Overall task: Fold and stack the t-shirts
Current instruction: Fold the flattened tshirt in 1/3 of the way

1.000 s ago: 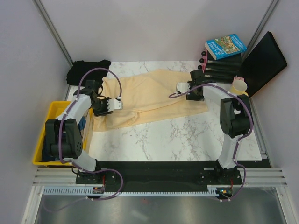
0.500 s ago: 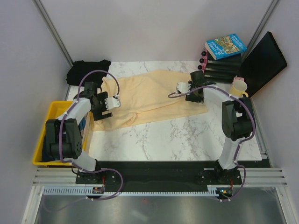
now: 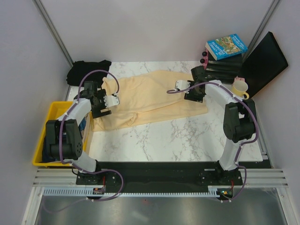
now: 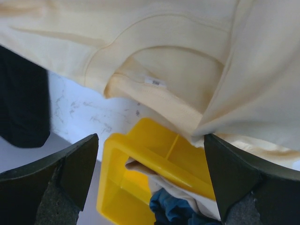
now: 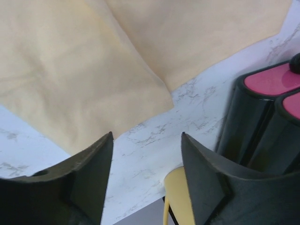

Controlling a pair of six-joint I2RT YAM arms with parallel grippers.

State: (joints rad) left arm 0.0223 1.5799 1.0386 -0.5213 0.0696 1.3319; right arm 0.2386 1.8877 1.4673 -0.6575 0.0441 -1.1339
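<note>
Over tabletop's left edge: left gripper [image 3: 114,100] fingers spread wide, nothing held, collar of cream t-shirt [image 3: 150,93] just below. Right gripper [image 3: 179,86] likewise parted, empty, above the shirt's right end. Shirt lies rumpled across far half, one corner beside yellow bin [image 4: 140,157]. Judgement: pinch both ends, draw taut before folding.
</note>
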